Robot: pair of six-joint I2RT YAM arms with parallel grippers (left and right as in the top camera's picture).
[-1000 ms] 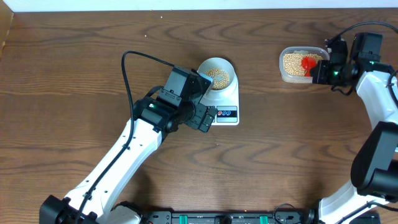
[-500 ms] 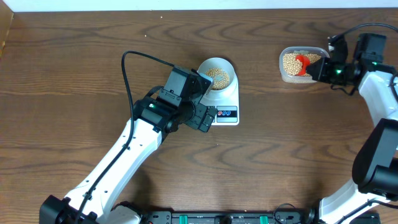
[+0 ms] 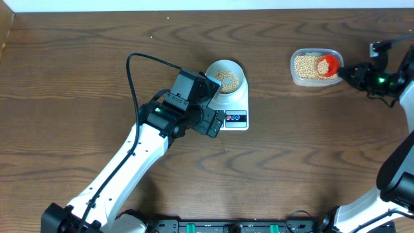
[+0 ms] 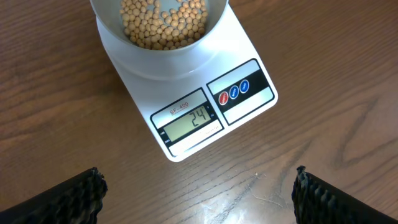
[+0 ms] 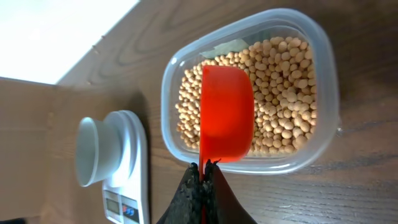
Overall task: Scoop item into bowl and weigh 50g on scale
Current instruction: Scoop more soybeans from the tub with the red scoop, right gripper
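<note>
The pale bowl (image 3: 226,76) holds tan beans (image 4: 163,22) and stands on the white scale (image 3: 236,105); the display (image 4: 190,122) reads 24. My left gripper (image 4: 198,193) is open and empty over bare wood just in front of the scale. My right gripper (image 5: 203,171) is shut on the handle of a red scoop (image 5: 226,114). The scoop's cup (image 3: 328,65) hangs over the clear tub (image 3: 296,77) of beans (image 5: 283,93), its underside toward my wrist camera. What is in the scoop is tan beans.
The scale's round buttons (image 4: 234,92) face the left gripper. The tub (image 5: 326,74) sits near the table's far right. A pale wall or floor edge (image 5: 50,37) lies beyond the table. The left arm (image 3: 149,136) lies diagonally across the table's middle.
My right gripper has drawn back to the right and lifted the red scoop out of the beans, turning it from dipped into the tub to above it. The left arm has not moved.
</note>
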